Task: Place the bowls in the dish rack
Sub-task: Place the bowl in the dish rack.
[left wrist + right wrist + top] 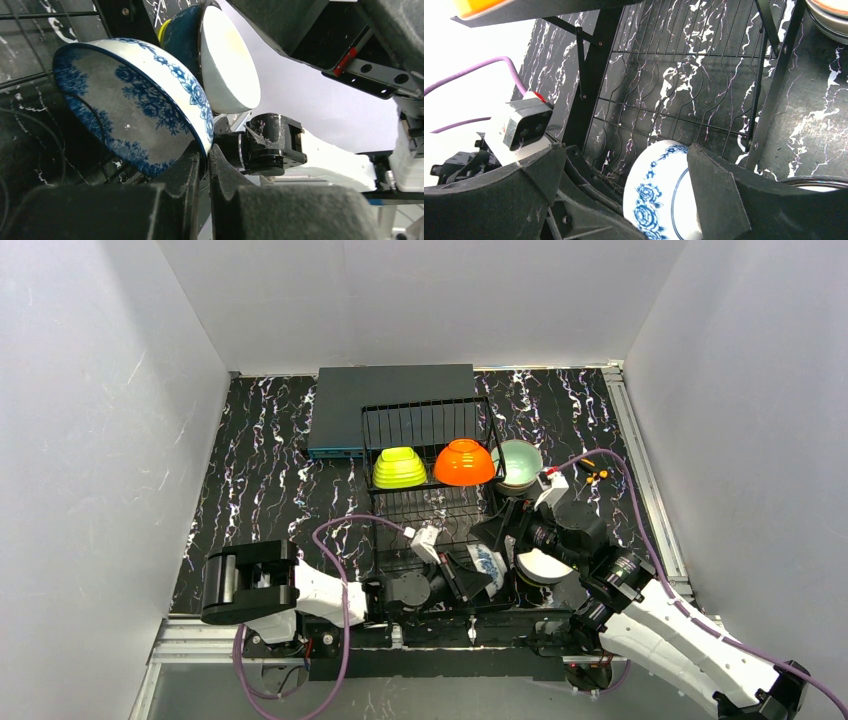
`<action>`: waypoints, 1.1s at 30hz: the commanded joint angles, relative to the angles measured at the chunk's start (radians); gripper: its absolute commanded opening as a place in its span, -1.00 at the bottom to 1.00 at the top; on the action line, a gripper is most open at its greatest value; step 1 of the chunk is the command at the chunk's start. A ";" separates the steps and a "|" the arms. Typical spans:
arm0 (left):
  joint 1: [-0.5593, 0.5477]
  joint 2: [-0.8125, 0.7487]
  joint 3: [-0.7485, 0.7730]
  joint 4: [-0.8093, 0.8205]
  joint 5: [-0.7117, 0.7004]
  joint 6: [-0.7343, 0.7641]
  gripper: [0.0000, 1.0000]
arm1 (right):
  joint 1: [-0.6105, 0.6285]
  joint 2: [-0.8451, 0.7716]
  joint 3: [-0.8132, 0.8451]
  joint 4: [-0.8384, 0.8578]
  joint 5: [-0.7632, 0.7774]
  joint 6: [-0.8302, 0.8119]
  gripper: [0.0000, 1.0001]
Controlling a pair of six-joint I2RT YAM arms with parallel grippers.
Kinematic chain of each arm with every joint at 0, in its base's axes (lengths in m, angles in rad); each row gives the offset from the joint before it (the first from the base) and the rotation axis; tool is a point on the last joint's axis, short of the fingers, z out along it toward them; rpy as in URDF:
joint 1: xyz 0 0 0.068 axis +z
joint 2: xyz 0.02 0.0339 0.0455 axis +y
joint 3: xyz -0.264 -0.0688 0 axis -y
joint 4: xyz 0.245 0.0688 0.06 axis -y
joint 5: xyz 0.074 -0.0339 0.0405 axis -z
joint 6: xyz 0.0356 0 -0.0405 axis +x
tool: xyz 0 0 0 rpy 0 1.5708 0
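The black wire dish rack (pixel 430 502) stands mid-table, with a lime green bowl (pixel 400 468) and an orange bowl (pixel 464 462) on its raised back tier. My left gripper (pixel 462 576) is shut on the rim of a blue-white patterned bowl (pixel 135 105) and holds it tilted on edge at the rack's near right corner. My right gripper (pixel 624 167) is open, its fingers on either side of that same bowl (pixel 659 195), over the rack's tines (pixel 684 100). A bowl that is white inside and dark blue outside (pixel 225 65) sits just right of it.
A mint bowl (pixel 518 465) sits right of the rack. The white bowl (pixel 543 566) lies under my right wrist. A flat dark grey box (pixel 390 405) lies behind the rack. White walls close in on three sides. My two grippers crowd together at the near middle.
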 commanded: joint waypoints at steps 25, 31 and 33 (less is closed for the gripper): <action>-0.008 -0.180 0.078 -0.374 0.067 0.168 0.57 | -0.001 -0.035 0.042 -0.049 0.033 -0.036 0.97; -0.008 -0.331 0.068 -0.570 -0.019 0.219 0.75 | 0.000 -0.034 0.028 -0.056 0.037 -0.043 0.97; -0.008 -0.379 0.065 -0.646 -0.052 0.248 0.76 | 0.000 -0.025 0.028 -0.057 0.032 -0.044 0.97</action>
